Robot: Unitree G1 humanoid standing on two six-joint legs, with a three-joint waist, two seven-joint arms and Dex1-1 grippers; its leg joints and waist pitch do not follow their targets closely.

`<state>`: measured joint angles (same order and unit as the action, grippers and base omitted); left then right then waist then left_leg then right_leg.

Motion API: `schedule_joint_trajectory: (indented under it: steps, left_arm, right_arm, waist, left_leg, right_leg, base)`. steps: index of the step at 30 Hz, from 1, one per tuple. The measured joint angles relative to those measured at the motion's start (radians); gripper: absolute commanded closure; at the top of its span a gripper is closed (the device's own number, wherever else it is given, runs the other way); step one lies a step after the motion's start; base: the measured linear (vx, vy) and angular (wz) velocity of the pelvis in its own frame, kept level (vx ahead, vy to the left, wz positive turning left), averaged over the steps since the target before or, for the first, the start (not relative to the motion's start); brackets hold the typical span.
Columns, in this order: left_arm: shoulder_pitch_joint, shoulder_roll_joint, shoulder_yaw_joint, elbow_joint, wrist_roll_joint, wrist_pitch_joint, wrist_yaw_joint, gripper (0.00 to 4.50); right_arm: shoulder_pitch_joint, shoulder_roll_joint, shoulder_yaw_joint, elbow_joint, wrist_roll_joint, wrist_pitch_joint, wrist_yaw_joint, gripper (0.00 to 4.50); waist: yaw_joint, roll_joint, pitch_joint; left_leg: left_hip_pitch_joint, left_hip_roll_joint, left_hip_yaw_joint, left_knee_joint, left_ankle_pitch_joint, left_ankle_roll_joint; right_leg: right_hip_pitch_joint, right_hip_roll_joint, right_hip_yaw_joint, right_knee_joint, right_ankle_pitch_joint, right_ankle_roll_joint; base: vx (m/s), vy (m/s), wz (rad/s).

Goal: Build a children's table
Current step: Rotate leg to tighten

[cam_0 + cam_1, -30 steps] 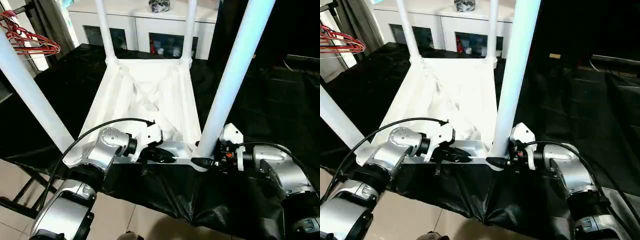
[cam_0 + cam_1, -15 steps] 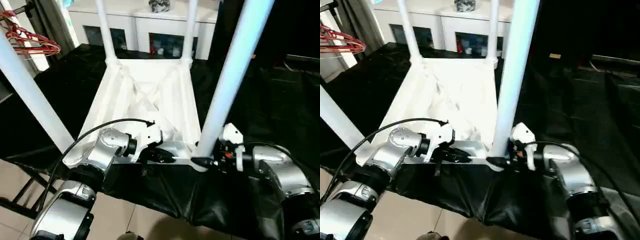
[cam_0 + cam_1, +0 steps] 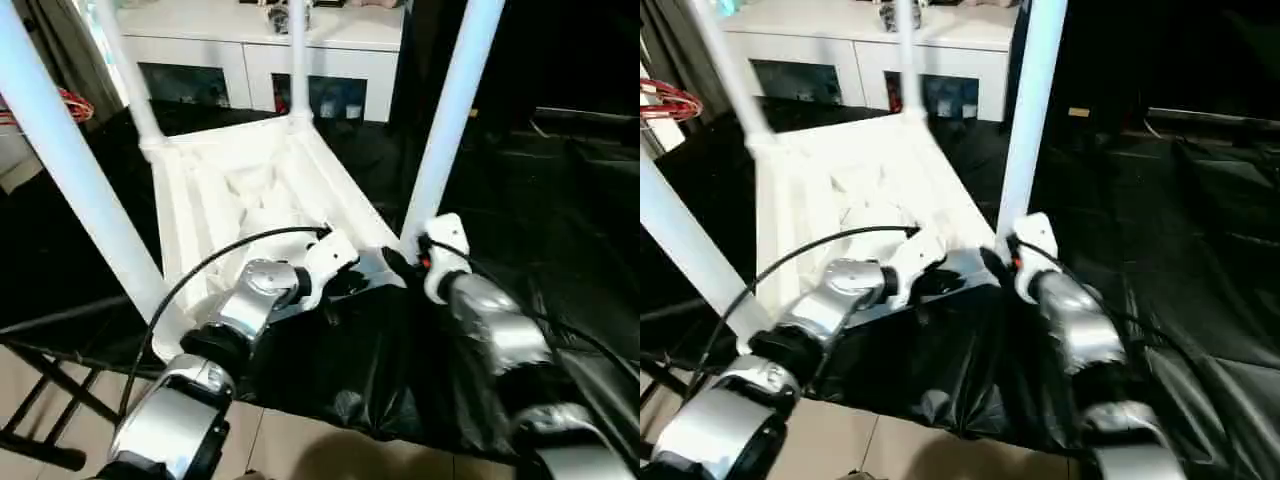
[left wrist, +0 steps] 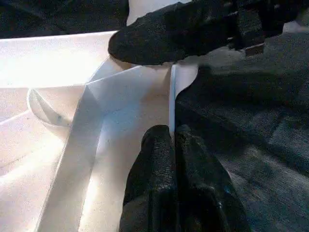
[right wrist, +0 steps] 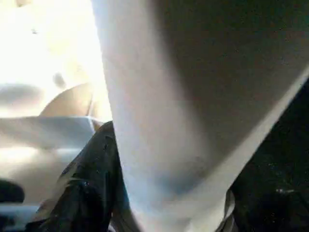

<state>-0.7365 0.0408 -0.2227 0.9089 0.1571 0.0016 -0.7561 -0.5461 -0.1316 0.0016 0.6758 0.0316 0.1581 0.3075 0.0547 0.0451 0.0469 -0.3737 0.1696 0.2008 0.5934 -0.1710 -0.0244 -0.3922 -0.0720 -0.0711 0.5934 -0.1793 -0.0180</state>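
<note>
The tabletop (image 3: 240, 195) has swung round, cabinet (image 3: 250, 50) behind.

All four legs, incl. the near-right leg (image 3: 447, 115), run off the top edge, so I can't see their upper ends. My right gripper (image 3: 408, 262) sits at that leg's base, a black fingertip visible; in the wrist view the leg is a close blur. Stuff behind the cabinet (image 3: 250, 75) glass is too small to ID.

A black cloth (image 3: 520, 200) covers the work surface, a white cabinet (image 3: 330, 60) stands behind, red hangers (image 3: 665, 100) hang beside.
</note>
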Motion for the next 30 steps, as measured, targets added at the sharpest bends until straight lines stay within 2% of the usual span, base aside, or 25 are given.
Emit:
schedule_joint_trajectory:
  steps: [2, 7, 11, 15, 18, 22, 30]
  left_arm:
    - [0.0, -0.001, 0.0, 0.0, 0.0, 0.0, -0.001, 4.5]
    - [-0.001, 0.001, 0.0, -0.001, 0.0, -0.002, -0.023, 4.5]
    - [-0.001, 0.019, 0.0, -0.005, -0.008, -0.008, -0.059, 4.5]
    - [0.009, 0.061, -0.001, -0.023, -0.027, -0.03, -0.151, 4.5]
    - [0.011, 0.086, -0.005, -0.023, -0.039, -0.054, -0.215, 4.5]
    - [0.013, 0.106, -0.011, -0.034, -0.047, -0.068, -0.274, 4.5]
    - [0.041, 0.167, -0.031, -0.08, -0.077, -0.094, -0.462, 4.5]
  right_arm:
    - [0.002, 0.002, -0.006, 0.022, 0.0, -0.046, 0.004, 1.3]
    - [0.002, 0.008, -0.01, 0.031, -0.004, -0.073, 0.014, 0.75]
    - [0.003, -0.006, 0.0, 0.032, -0.003, -0.087, 0.08, 0.75]
    - [0.032, -0.074, 0.039, 0.002, 0.008, -0.138, 0.26, 0.75]
    - [0.057, -0.139, 0.066, -0.049, 0.024, -0.128, 0.415, 0.75]
    - [0.083, -0.187, 0.077, -0.092, 0.047, -0.13, 0.525, 0.75]
    - [0.144, -0.282, 0.129, -0.205, 0.105, -0.105, 0.787, 0.75]
  waist:
    - [0.0, 0.0, 0.0]
    - [0.001, 0.0, 0.0]
    - [0.002, -0.001, 0.001]
    - [0.01, -0.001, 0.001]
    - [0.019, -0.001, 0.001]
    - [0.033, -0.001, 0.001]
    - [0.05, -0.001, 0.002]
  left_leg:
    - [0.001, -0.001, 0.0, -0.002, 0.0, 0.0]
    - [0.001, -0.002, 0.0, -0.005, 0.0, 0.0]
    - [0.0, -0.002, 0.0, -0.007, 0.0, 0.0]
    - [-0.002, -0.001, 0.0, -0.008, 0.0, 0.0]
    - [-0.005, -0.001, 0.0, -0.007, -0.001, 0.001]
    - [-0.01, -0.001, 0.0, -0.006, -0.002, 0.002]
    - [-0.013, 0.0, 0.0, -0.006, -0.003, 0.004]
  right_leg:
    - [0.0, -0.001, 0.0, 0.0, 0.0, 0.0]
    - [0.0, -0.002, 0.0, 0.0, 0.0, 0.0]
    - [-0.002, -0.002, -0.001, 0.001, 0.0, 0.0]
    - [-0.003, -0.002, -0.002, 0.001, 0.0, 0.0]
    - [-0.005, -0.002, -0.002, 0.001, 0.003, -0.004]
    - [-0.009, -0.002, -0.002, 0.001, 0.003, -0.005]
    - [-0.01, -0.002, -0.003, 0.001, 0.003, -0.004]
  base:
    - [0.0, 0.0, 0.0]
    - [0.0, 0.0, 0.0]
    - [0.0, 0.0, 0.0]
    - [0.0, 0.0, 0.0]
    - [0.0, 0.0, 0.0]
    - [0.0, 0.0, 0.0]
    - [0.0, 0.0, 0.0]
